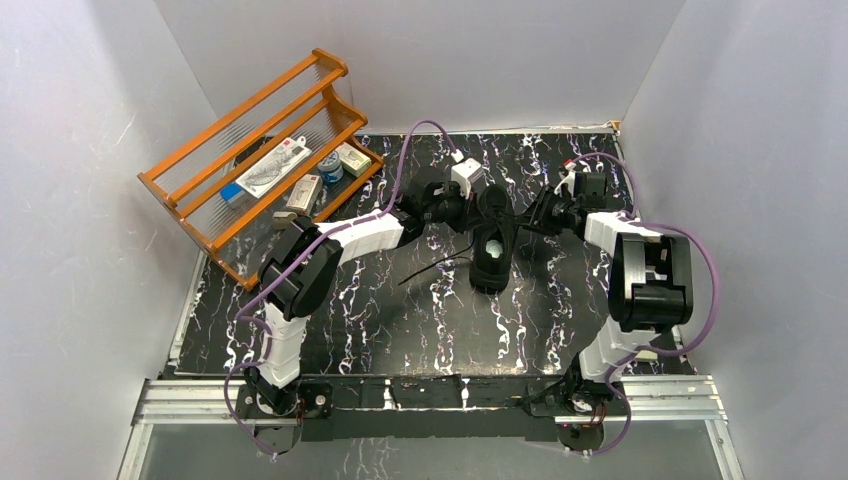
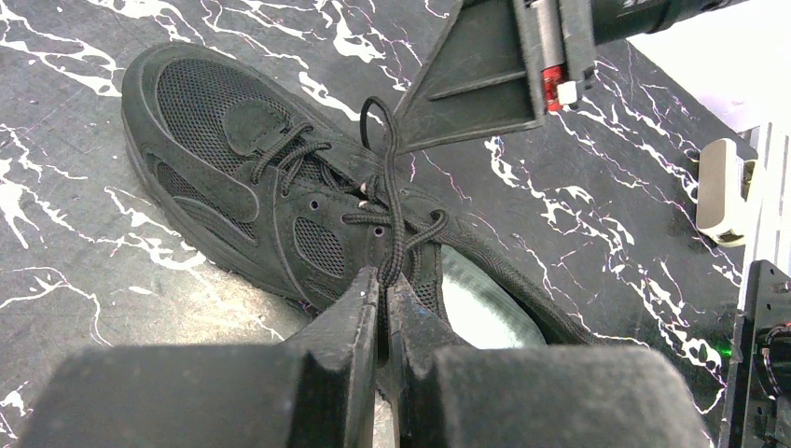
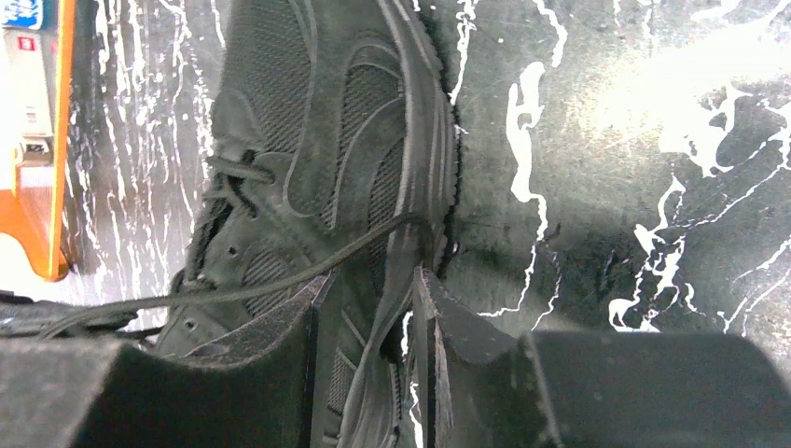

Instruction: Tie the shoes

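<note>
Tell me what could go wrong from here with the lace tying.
1. The left claw pinches the lace close to the eyelets. A hard pull may drag the shoe, which nothing holds down.
2. The right claw has its jaws apart around the lace, which may slip free.
3. Both claws work close together over the shoe and could collide.
</note>
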You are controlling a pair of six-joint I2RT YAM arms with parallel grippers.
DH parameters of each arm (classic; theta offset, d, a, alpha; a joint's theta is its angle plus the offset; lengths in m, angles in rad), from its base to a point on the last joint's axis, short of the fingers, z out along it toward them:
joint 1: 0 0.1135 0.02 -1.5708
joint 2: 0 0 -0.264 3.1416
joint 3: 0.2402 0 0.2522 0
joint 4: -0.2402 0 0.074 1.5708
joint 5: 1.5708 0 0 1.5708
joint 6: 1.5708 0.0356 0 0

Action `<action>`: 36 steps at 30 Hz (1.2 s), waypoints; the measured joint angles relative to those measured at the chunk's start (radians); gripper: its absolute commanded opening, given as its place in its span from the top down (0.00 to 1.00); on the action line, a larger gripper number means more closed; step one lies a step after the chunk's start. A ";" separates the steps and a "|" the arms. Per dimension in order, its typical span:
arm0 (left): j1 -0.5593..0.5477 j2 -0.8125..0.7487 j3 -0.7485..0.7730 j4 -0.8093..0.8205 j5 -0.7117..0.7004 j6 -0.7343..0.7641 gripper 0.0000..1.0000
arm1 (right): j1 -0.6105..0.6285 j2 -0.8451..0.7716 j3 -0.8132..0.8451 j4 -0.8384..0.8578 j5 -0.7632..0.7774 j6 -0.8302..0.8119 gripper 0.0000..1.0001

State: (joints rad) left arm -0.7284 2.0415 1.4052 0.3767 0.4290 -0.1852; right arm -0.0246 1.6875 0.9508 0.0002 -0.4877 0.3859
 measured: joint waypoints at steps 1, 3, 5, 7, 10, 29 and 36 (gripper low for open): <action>0.000 0.000 0.000 0.000 0.000 0.000 1.00 | 0.003 0.012 0.000 0.011 0.004 0.010 0.58; 0.000 0.000 0.000 0.000 0.000 -0.002 1.00 | 0.007 0.033 0.000 0.030 0.019 0.031 0.58; 0.000 0.000 0.000 -0.001 0.000 -0.002 1.00 | 0.013 0.047 0.000 0.042 0.044 0.046 0.58; 0.000 0.000 0.000 -0.003 0.000 -0.002 1.00 | 0.016 0.056 0.000 0.053 0.071 0.056 0.59; 0.000 0.000 0.000 -0.006 0.000 -0.009 1.00 | 0.034 0.076 0.007 0.051 0.128 0.063 0.61; 0.000 0.000 0.000 -0.022 0.001 -0.024 1.00 | 0.204 0.189 0.297 -0.317 0.599 0.010 0.66; 0.000 0.000 0.000 -0.026 0.001 -0.019 1.00 | 0.188 0.207 0.298 -0.398 0.633 -0.068 0.58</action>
State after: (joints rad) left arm -0.7284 2.0415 1.4052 0.3508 0.4301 -0.2039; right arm 0.1638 1.8946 1.2488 -0.3981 0.1452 0.3176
